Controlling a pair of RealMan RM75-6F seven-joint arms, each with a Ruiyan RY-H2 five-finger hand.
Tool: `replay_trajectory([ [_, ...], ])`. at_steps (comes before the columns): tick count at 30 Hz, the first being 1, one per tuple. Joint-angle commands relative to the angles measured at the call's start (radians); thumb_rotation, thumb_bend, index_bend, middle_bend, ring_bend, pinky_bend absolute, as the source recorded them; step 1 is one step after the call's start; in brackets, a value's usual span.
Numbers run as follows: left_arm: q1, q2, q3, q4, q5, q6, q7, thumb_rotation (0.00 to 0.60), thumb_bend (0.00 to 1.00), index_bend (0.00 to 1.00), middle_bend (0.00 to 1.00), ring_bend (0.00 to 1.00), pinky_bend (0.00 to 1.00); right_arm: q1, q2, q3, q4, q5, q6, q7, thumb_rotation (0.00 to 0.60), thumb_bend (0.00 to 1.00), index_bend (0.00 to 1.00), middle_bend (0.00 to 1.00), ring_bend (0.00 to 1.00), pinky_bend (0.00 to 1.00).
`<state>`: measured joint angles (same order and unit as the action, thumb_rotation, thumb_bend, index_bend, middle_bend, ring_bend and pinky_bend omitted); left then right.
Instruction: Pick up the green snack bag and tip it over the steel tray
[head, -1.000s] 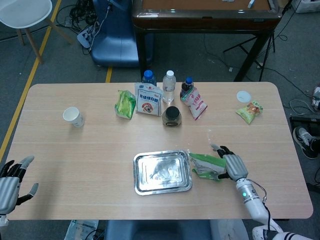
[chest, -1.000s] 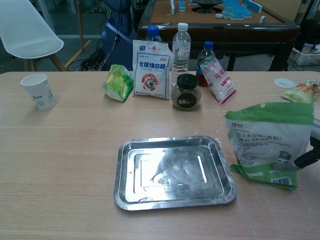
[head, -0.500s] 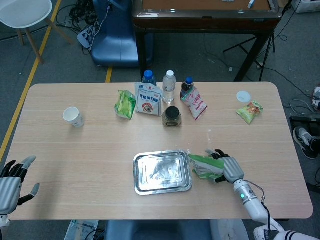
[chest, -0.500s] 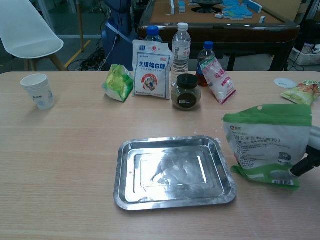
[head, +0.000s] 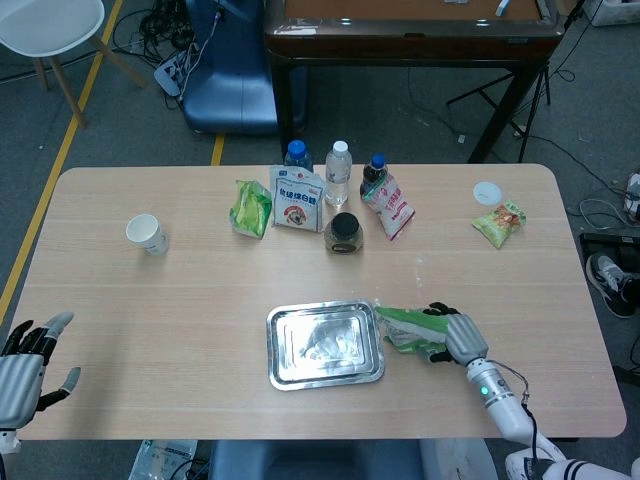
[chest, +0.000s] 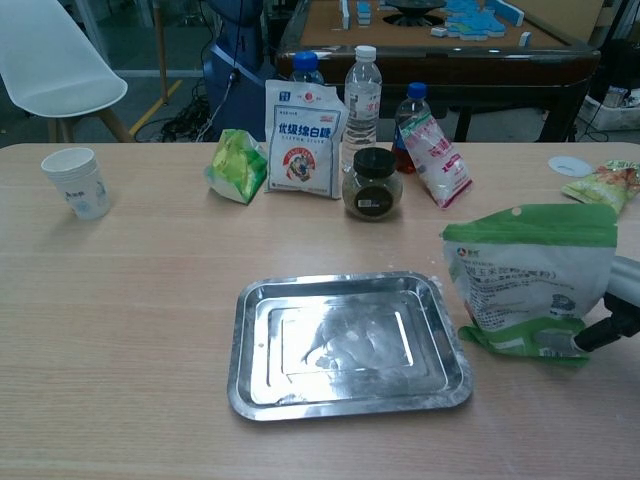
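A green and white snack bag (chest: 525, 285) stands upright on the table just right of the steel tray (chest: 350, 343). In the head view the same bag (head: 408, 329) sits at the tray's (head: 324, 345) right edge. My right hand (head: 452, 336) grips the bag from its right side; in the chest view only a dark finger (chest: 600, 332) and part of the hand show at the frame's right edge, against the bag. My left hand (head: 22, 366) hovers at the table's near left corner, fingers spread, holding nothing. The tray holds only a smear of white residue.
Behind the tray stand a dark-lidded jar (chest: 372, 184), a white pouch (chest: 303, 125), a small green bag (chest: 236, 165), bottles (chest: 361, 93) and a pink-white packet (chest: 436, 158). A paper cup (chest: 76, 182) is far left; a lid (head: 487, 193) and a snack packet (head: 500, 224) far right.
My right hand has shifted the bag slightly left toward the tray and set it more upright. The left hand has barely moved.
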<state>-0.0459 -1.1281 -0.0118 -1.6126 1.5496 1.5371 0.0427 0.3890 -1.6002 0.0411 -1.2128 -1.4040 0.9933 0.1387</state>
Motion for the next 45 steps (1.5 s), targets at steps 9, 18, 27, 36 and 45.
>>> replay_trajectory([
  [9, 0.005, 0.001, 0.002, -0.006, -0.006, 0.0, 0.009, 0.6, 0.31, 0.11, 0.15, 0.2, 0.06, 0.019, -0.029, -0.005, 0.042, -0.026, 0.006, 0.018, 0.6, 0.51, 0.38, 0.37, 0.22, 0.25],
  [18, 0.008, -0.001, 0.004, -0.003, -0.007, -0.001, 0.008, 0.6, 0.31, 0.11, 0.15, 0.2, 0.06, 0.015, -0.054, -0.001, 0.083, -0.052, 0.059, 0.074, 0.6, 0.68, 0.57, 0.51, 0.37, 0.42],
  [27, 0.004, -0.007, 0.001, 0.003, -0.01, -0.006, 0.005, 0.6, 0.31, 0.11, 0.15, 0.2, 0.06, 0.007, -0.069, -0.023, 0.137, -0.117, 0.138, 0.141, 0.6, 0.7, 0.63, 0.56, 0.43, 0.48],
  [36, 0.0, 0.0, 0.0, -0.005, -0.002, -0.006, 0.01, 0.6, 0.31, 0.11, 0.15, 0.2, 0.06, 0.091, 0.099, -0.028, -0.051, -0.198, 0.107, -0.009, 0.6, 0.72, 0.65, 0.58, 0.47, 0.5],
  [45, 0.009, -0.001, 0.003, 0.003, 0.003, 0.007, -0.006, 0.6, 0.31, 0.11, 0.15, 0.2, 0.05, 0.255, 0.318, 0.022, -0.307, -0.163, -0.13, -0.382, 0.6, 0.72, 0.66, 0.58, 0.48, 0.51],
])
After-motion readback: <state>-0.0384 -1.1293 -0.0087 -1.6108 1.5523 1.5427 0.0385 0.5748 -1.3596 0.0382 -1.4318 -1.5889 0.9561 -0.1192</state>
